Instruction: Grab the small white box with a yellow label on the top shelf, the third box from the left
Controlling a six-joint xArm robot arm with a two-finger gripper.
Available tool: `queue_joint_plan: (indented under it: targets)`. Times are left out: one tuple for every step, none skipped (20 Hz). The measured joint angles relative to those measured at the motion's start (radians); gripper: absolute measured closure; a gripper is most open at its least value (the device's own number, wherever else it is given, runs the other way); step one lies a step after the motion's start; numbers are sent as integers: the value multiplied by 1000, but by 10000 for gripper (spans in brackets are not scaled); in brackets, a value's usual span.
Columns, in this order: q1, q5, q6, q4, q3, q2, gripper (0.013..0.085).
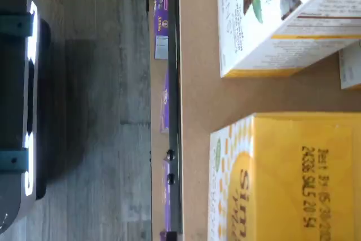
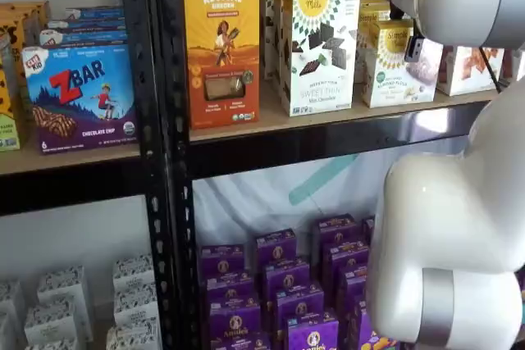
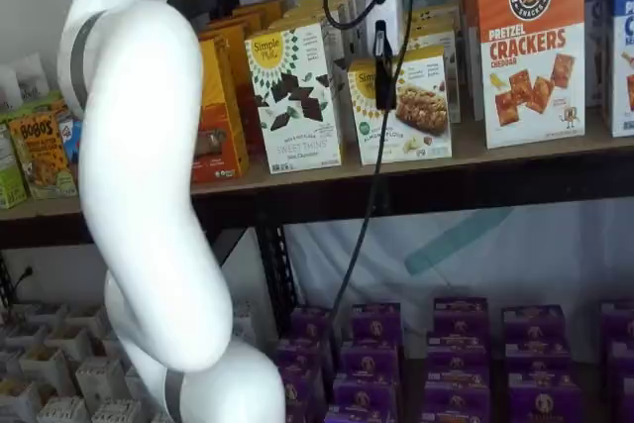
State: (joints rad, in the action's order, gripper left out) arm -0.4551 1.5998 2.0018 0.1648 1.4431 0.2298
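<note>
The small white box with its yellow sunburst logo and yellow top stands on the top shelf, a tan board with a black front beam. It also shows in a shelf view, partly behind the arm, and in the wrist view close up from above. My gripper hangs right in front of the box's front face. Its white body is above and a black finger points down with a cable beside it. Only a side-on finger shows, but the gripper is open.
A taller white box with dark chocolate squares stands just left of the small box, with an orange box beyond it. An orange pretzel cracker box stands to the right. Purple boxes fill the lower shelf. My white arm covers the left side.
</note>
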Motion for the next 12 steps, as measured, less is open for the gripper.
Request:
queue_joint_plan:
  targets:
    - [0,0,0,0,-1,1,330]
    - [0,-1,0,0,-2,1,370]
    - [0,-1,0,1,-3,2,370]
    - [-1,-2,1,2,-3,3,410]
    - [-1,-2,1,3,-4,3,410]
    - [-2,-3,2,3,-4,3,450]
    - [-2,-4,2,3,-5,4,450]
    - [-2,-4,2,2,-5,4,450]
    - [-2,-4,2,2,-5,4,450]
    - [-3,-4,3,2,-5,4,450]
    - [-4,-3,3,3,-3,3,450]
    - [-5,-2,4,4,-2,3,490]
